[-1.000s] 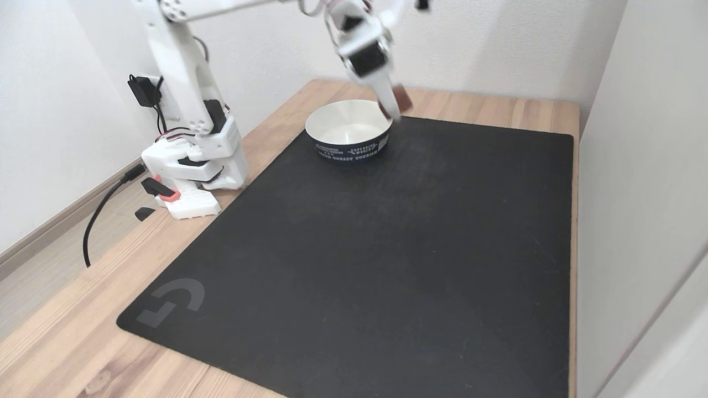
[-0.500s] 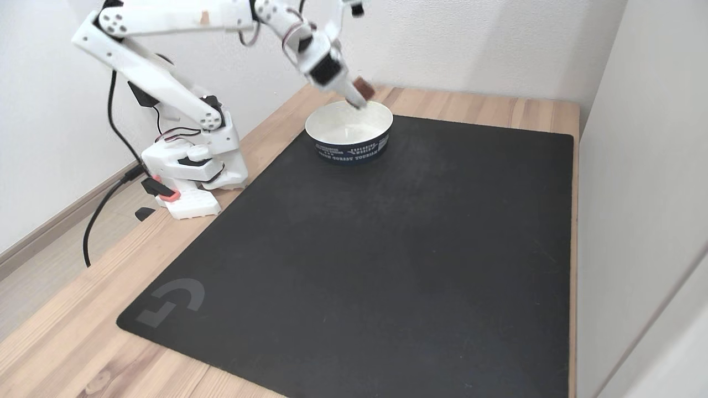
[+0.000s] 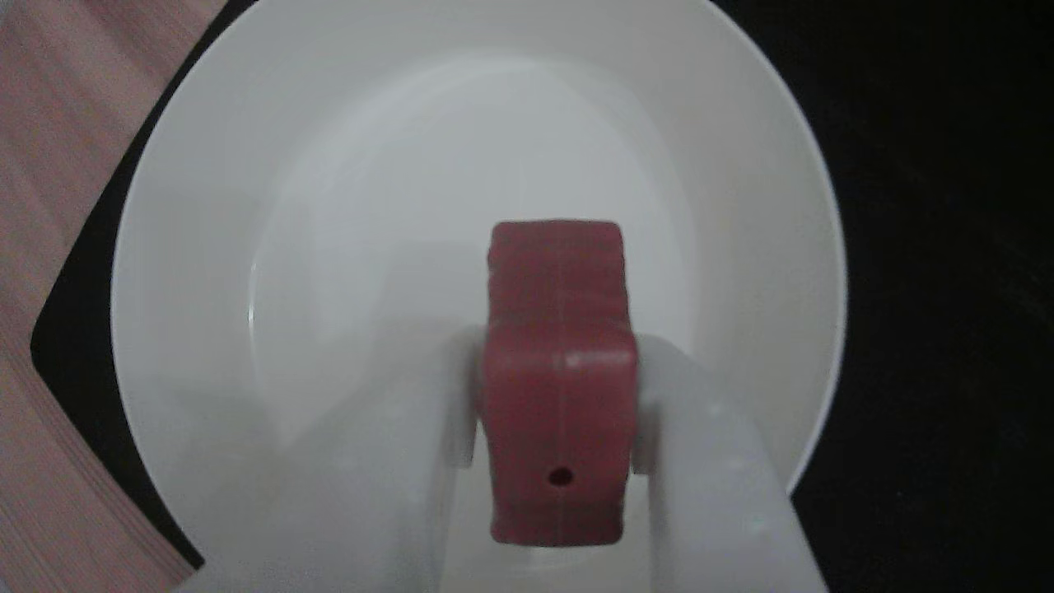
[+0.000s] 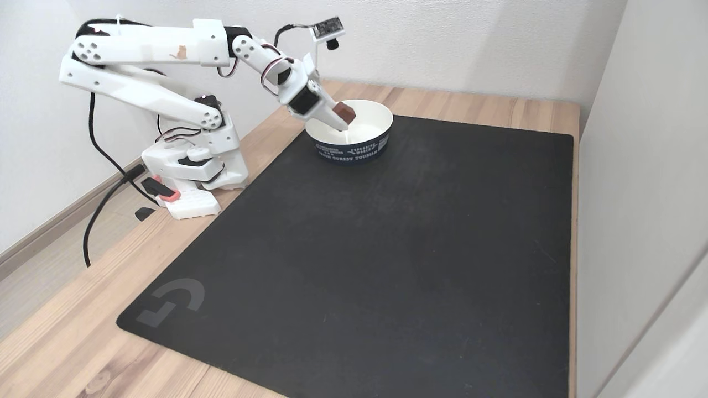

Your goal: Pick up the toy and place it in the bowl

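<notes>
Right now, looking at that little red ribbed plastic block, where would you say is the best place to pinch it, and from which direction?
Across its two long flat sides, as the white two-finger gripper does now: the small red ribbed plastic block is narrow enough to sit between the fingers, one on each side, in the other view. Coming from the end with the tiny dark hole leaves the far end free over the white bowl.

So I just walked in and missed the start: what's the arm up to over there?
The white arm is holding a small red toy pinched in its gripper, right over the bowl. The bowl sits at the far corner of the black mat on the wooden table. In the other view, the toy hangs above the bowl's white inside, with nothing else in there. The toy has not been let go yet.
</notes>
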Controlling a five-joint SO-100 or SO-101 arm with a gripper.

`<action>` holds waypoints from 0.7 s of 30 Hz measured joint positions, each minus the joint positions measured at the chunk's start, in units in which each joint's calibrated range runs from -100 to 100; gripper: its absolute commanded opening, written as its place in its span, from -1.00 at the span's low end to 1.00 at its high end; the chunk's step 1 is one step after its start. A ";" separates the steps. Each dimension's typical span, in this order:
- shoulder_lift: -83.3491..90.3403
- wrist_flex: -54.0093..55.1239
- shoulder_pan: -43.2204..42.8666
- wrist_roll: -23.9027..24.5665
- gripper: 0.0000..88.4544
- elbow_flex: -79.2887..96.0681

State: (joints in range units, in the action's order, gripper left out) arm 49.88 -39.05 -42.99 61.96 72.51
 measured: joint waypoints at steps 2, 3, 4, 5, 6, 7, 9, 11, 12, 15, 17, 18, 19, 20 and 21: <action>0.00 0.00 0.50 0.10 -0.45 0.00; 0.00 0.00 0.33 0.10 -0.46 0.19; 0.00 0.00 0.17 0.10 -0.46 0.19; 0.00 0.00 0.08 0.10 -0.46 0.19; 0.00 0.00 0.08 0.10 -0.46 0.19; 0.00 0.00 0.08 0.10 -0.46 0.19; 0.00 0.00 0.33 0.10 -0.47 0.19; 0.00 0.00 0.42 0.10 -0.64 0.19; 0.00 0.00 0.42 0.10 -0.73 0.19; 0.00 1.44 0.42 0.10 -0.94 0.19; 0.00 3.71 1.91 -0.10 -0.94 -0.09; 0.08 4.81 2.83 -0.62 -0.94 -0.38; 0.17 7.34 3.83 -2.16 -0.94 -0.57; 0.67 9.96 5.49 -4.58 -0.94 -0.76; 2.00 14.69 9.07 -9.32 -0.94 -0.94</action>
State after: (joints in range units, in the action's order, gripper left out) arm 51.87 -24.36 -33.92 52.64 71.56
